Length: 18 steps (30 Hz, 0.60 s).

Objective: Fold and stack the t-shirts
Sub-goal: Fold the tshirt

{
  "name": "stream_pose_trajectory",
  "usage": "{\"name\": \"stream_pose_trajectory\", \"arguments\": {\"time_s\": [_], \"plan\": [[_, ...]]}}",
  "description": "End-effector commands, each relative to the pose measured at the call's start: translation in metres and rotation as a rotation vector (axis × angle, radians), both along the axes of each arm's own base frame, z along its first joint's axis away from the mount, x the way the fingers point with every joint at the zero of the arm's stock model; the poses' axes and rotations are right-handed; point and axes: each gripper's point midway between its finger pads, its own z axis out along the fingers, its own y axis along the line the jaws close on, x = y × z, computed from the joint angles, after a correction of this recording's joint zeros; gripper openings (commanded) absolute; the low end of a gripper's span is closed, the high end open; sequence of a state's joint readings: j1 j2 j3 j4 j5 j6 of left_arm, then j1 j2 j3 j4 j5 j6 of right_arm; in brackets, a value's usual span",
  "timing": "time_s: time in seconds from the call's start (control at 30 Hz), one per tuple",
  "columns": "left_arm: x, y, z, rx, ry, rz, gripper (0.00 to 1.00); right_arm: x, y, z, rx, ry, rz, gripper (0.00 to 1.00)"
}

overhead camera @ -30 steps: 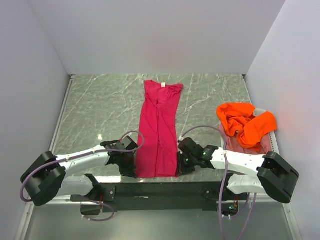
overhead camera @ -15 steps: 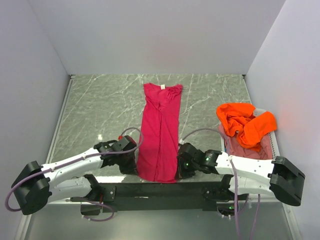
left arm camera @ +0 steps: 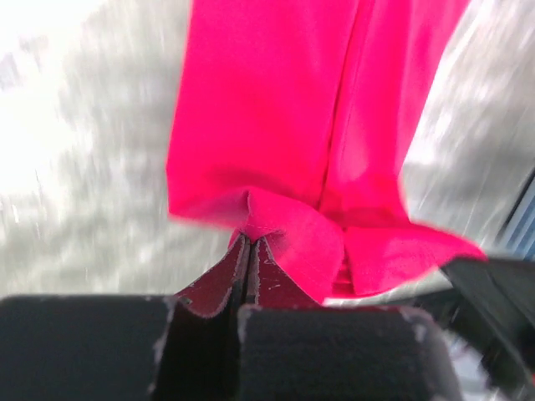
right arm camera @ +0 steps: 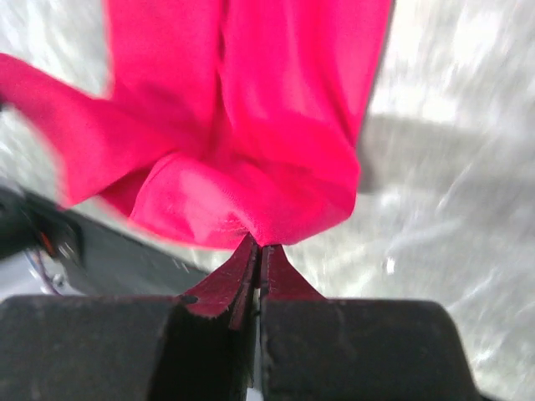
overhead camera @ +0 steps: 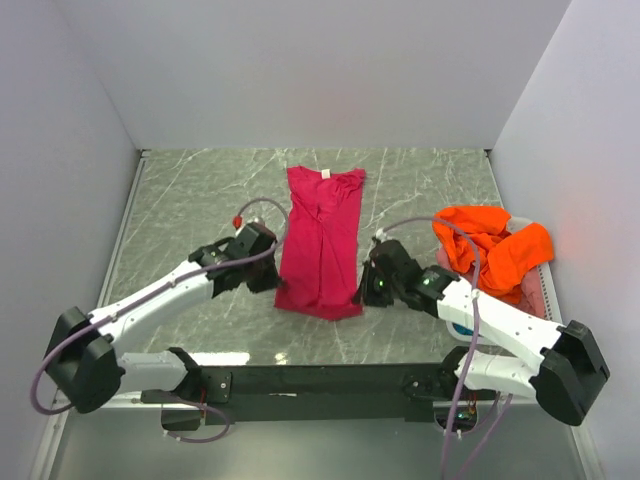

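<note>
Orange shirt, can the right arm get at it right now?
Probably not yet: the right gripper is shut on the crimson shirt. The orange shirt lies close beside it with nothing between, so after letting go, likely yes.

You're looking at a grey-green marbled table. The crimson t-shirt is lying lengthwise down its middle, collar at the far end, near hem hanging raised off the surface. A white basket is sitting at the right edge.

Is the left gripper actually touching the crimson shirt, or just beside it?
Touching. The left wrist view shows the left gripper shut, with the hem of the crimson shirt pinched between its fingertips.
</note>
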<state>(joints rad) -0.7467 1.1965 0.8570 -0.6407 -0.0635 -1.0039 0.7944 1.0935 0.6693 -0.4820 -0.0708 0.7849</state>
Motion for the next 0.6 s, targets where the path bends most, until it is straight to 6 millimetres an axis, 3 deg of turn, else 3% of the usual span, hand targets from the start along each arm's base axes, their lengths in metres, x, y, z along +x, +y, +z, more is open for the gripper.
{"name": "stream_pose_trajectory", "arguments": {"time_s": [0.0,0.07,0.1,0.17,0.27,0.57], "plan": [[0.056,-0.003,0.025,-0.017,-0.155,0.057,0.01,0.048,0.013,0.042,0.054,-0.168,0.014,0.0],[0.08,-0.01,0.035,-0.044,-0.213,0.085,0.0,0.064,0.013,0.041,0.019,-0.189,0.006,0.0],[0.092,-0.005,0.037,-0.041,-0.228,0.115,0.01,0.077,0.016,0.051,0.024,-0.222,-0.006,0.0],[0.113,-0.003,0.042,-0.039,-0.252,0.147,0.01,0.095,0.012,0.049,-0.004,-0.224,-0.047,0.0],[0.145,0.008,0.049,-0.005,-0.297,0.207,0.01,0.13,0.013,0.07,0.035,-0.288,-0.094,0.0],[0.202,0.012,0.053,0.0,-0.317,0.214,0.01,0.189,0.007,0.074,0.02,-0.297,-0.115,0.0]]}}
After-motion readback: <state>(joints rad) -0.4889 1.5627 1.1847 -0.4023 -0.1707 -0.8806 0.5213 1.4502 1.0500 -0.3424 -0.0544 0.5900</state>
